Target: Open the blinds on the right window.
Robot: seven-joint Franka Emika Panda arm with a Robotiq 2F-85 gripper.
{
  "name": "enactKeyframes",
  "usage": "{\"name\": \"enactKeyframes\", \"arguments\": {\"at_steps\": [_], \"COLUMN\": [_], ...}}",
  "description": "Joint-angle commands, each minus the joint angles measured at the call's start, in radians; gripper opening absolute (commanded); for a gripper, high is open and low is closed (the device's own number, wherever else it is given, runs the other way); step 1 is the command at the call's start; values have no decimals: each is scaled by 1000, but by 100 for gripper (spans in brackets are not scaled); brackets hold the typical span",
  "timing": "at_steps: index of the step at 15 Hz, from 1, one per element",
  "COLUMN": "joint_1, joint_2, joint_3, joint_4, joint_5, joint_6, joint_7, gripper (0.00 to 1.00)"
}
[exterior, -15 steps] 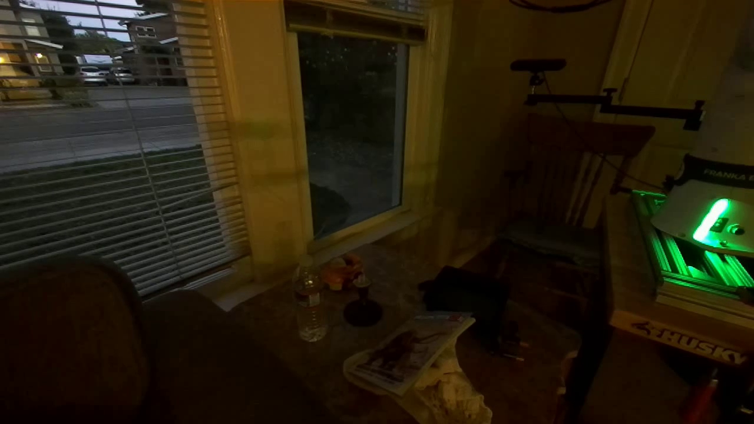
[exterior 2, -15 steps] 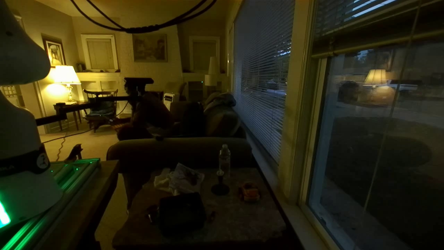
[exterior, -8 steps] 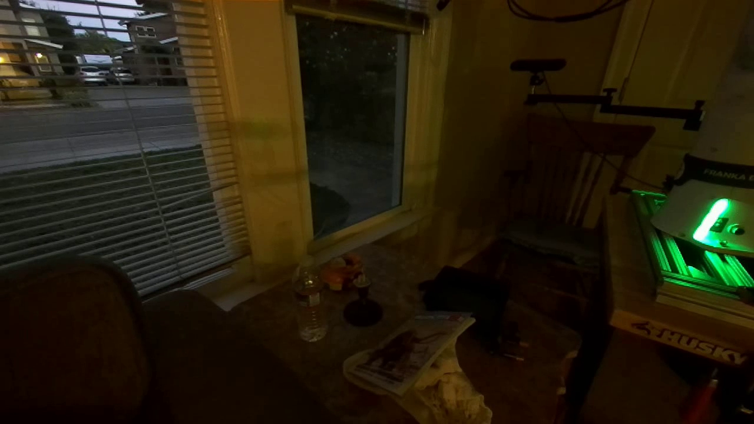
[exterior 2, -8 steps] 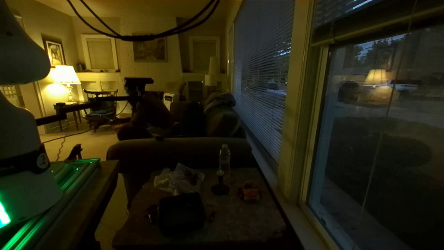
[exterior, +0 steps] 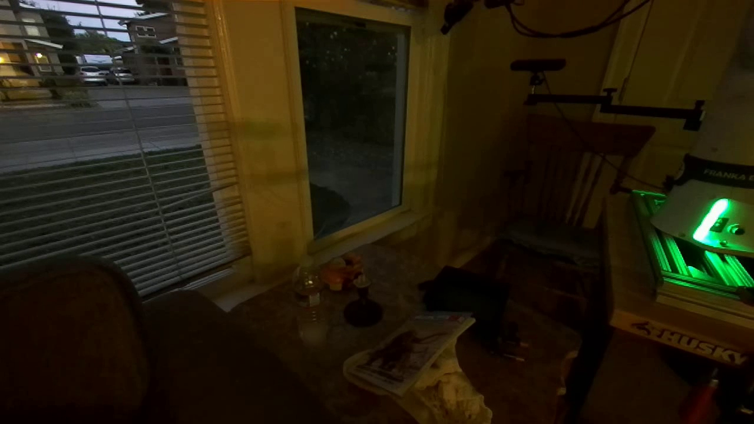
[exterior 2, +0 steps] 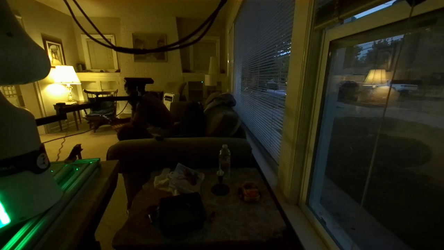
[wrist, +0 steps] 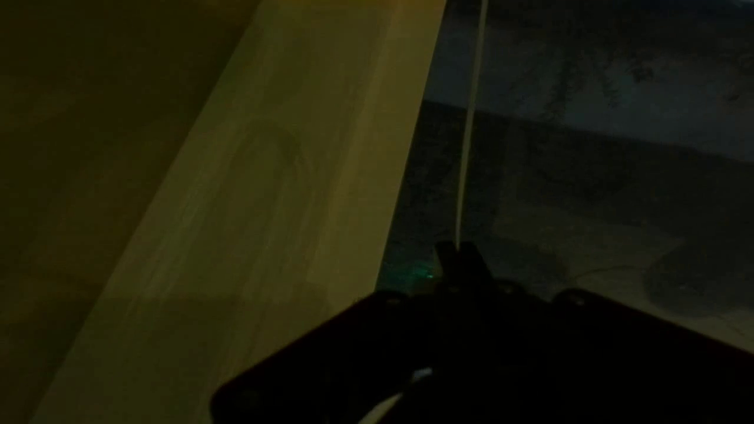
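Note:
The right window (exterior: 353, 135) has a cream frame and dark glass; it also shows in an exterior view (exterior 2: 399, 146) and the wrist view (wrist: 589, 194). The blinds are gathered high, with only their lowest part (exterior 2: 334, 14) showing at the top edge of an exterior view; the rest is out of view. A thin pale cord (wrist: 469, 123) hangs in front of the glass. My gripper (wrist: 457, 250) is shut on this cord, which runs up from between its fingertips. The gripper (exterior: 450, 20) peeks in at the top, right of the window; the cord continues below it (exterior 2: 373, 159).
A low table below the window holds a water bottle (exterior: 311, 312), a dark candle holder (exterior: 363, 309), an orange toy car (exterior: 341, 271), a black box (exterior: 465, 291) and a magazine (exterior: 412, 347). A camera on a black arm (exterior: 537, 65) and a wooden chair (exterior: 565, 176) stand right.
The blinds' bottom rail has risen, baring the top of the window frame. My gripper has come down into view at the top edge, and the arm's cables hang lower.

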Motion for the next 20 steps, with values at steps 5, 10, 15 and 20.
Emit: {"name": "enactKeyframes", "arguments": {"at_steps": [5, 10, 15, 20], "joint_1": [-8, -13, -22, -24], "joint_2": [63, 119, 157, 193], "joint_3": [-14, -24, -38, -63], "joint_4": [-118, -143, -191, -240], "joint_5": [-10, -14, -32, -73], "joint_6": [-20, -11, -1, 3], "joint_7": [-33, -18, -9, 3], "gripper": [0, 0, 0, 0]}}
